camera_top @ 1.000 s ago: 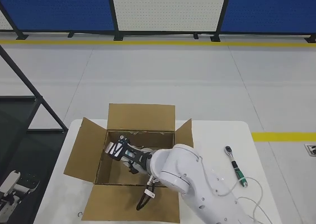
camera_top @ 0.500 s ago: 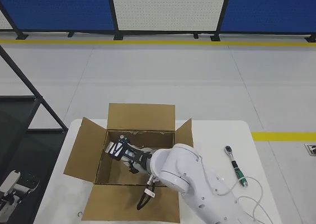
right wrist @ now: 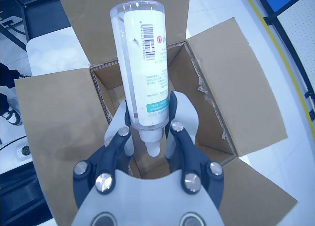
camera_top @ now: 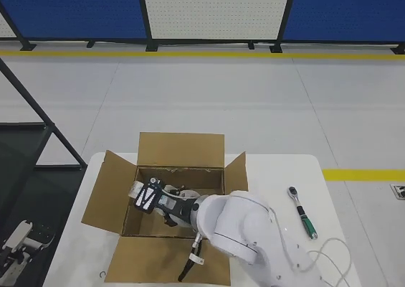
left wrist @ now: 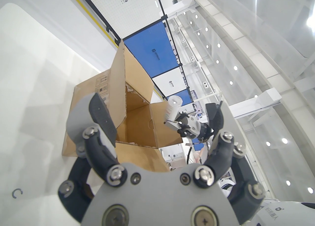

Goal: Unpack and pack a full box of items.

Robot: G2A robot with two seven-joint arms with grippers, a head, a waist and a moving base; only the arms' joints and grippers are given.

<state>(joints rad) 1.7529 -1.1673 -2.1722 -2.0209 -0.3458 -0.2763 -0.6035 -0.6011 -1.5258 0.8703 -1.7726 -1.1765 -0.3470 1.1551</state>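
1. Two grippers logged. Left gripper [left wrist: 155, 108]: fingers spread wide, empty, low beside the box [camera_top: 180, 149].
2. Right gripper [right wrist: 149, 111]: clamped on the bottle [right wrist: 145, 64] near its cap, over the box's left half, above the rim.
3. Ratchet wrench [camera_top: 302, 213] lies on the table [camera_top: 274, 172], well right of the box.
4. I judge unpacking is in hand. Next: carry the bottle clear and set it on bare table.

A white labelled bottle [right wrist: 144, 69] is clamped in the right pincer [right wrist: 149, 108] over the open cardboard box [right wrist: 221, 69].
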